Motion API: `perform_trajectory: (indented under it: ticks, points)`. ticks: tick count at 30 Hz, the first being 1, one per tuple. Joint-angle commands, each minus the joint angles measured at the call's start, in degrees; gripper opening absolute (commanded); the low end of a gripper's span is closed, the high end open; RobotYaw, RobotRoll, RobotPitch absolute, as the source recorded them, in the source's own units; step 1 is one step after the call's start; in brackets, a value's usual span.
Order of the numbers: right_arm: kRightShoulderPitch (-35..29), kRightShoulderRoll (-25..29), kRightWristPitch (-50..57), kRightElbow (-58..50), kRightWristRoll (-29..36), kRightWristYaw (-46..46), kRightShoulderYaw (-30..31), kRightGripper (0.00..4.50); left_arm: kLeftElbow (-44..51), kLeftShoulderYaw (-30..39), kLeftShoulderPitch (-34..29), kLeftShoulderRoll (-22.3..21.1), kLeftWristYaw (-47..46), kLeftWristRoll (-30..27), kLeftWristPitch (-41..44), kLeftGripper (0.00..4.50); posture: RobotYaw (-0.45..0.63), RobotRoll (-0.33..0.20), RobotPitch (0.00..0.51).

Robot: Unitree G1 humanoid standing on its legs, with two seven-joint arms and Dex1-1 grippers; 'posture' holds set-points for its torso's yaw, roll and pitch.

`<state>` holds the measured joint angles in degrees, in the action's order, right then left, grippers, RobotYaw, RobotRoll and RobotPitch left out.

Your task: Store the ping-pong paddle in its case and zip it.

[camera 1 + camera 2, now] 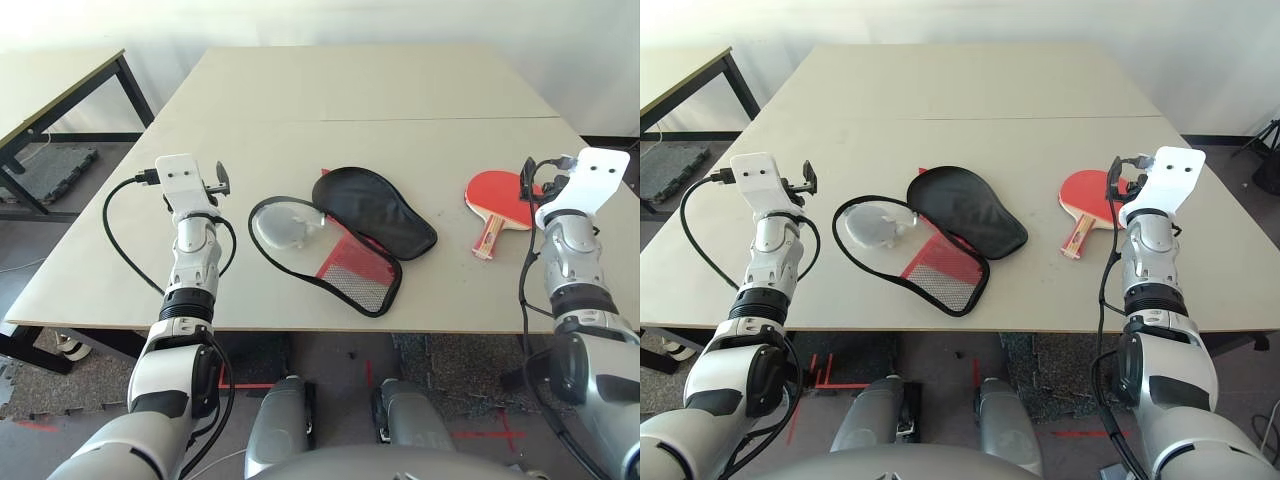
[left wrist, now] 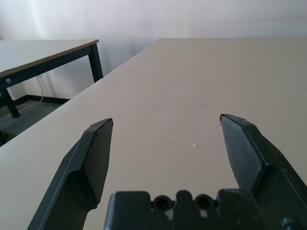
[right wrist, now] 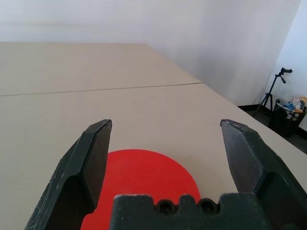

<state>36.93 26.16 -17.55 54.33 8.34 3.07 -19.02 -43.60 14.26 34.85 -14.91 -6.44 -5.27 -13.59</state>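
Black fingers of the right end effector (image 3: 165, 143) stand spread and empty just over the paddle (image 1: 497, 198), whose red face lies flat on the counter (image 1: 400, 90) at the robot's right, handle pointing back toward the robot. Likewise spread, the left end effector (image 2: 165, 143) hovers over bare counter, well apart from the case (image 1: 340, 235), which lies unzipped at centre, its flap folded back. A flat paddle gives little to pinch, so a grab at the face may skid it away; the loose case may slide during insertion unless held.

I'm seeing silver jointed forearms with black cables looping beside them and white camera plates at the wrists. The left gripper (image 2: 165, 143) and right gripper (image 3: 165, 143) are showing black wedge-shaped fingers above a black base with small round screw holes.
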Motion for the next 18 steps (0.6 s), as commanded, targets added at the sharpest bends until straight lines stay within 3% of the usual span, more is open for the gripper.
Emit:
perform_trajectory:
  ticks: [1,7,12,18]
  points:
    - [0.4,0.1,1.3,-0.3,0.4,0.2,-0.1,4.49,0.3,0.3,0.1,-0.1,-1.3,0.5,0.3,4.5,-0.02,0.0,0.011]
    - [0.4,-0.4,6.0,-4.0,1.4,1.7,0.3,4.49,1.6,-1.1,0.5,-0.8,3.3,0.1,1.5,4.5,-0.03,0.0,0.015]
    - [-0.9,-1.1,16.3,-14.1,2.2,-0.1,0.5,4.49,6.2,-3.2,1.0,-2.8,13.3,-1.7,4.5,4.5,-0.01,0.0,0.019]
    - [-3.0,-1.0,43.7,-33.5,5.9,-1.7,0.5,4.49,17.4,-7.1,0.5,-8.7,35.0,-7.3,13.4,4.5,0.0,0.0,0.028]
